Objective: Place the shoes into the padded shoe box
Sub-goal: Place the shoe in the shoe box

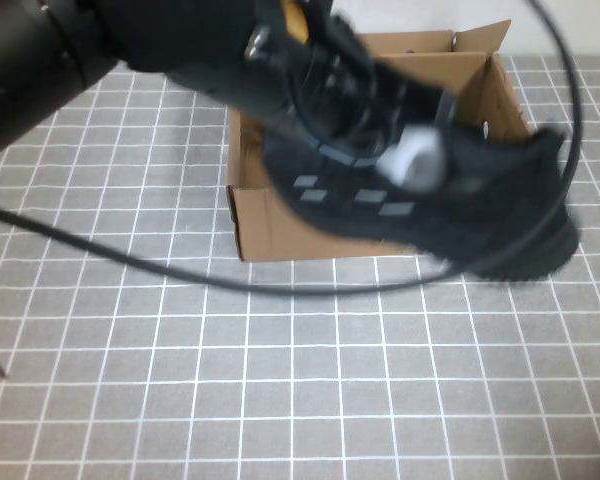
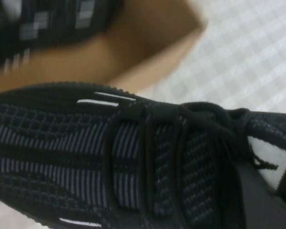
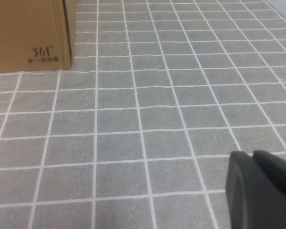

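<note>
My left gripper (image 1: 325,70) reaches in from the upper left and is shut on a black knit shoe (image 1: 460,210), held in the air over the brown padded shoe box (image 1: 270,235). In the left wrist view the held shoe (image 2: 86,157) fills the picture, laces up, with my finger (image 2: 264,200) by its white lining. A second black shoe (image 2: 47,24) shows beyond it against the box's cardboard (image 2: 133,52); I cannot tell whether it lies inside. My right gripper (image 3: 260,191) is shut and empty, low over the mat to the right of the box corner (image 3: 33,33).
A grey mat with a white grid (image 1: 300,380) covers the table. A black cable (image 1: 180,272) hangs in an arc in front of the box. The box's flaps (image 1: 480,40) stand open at the back.
</note>
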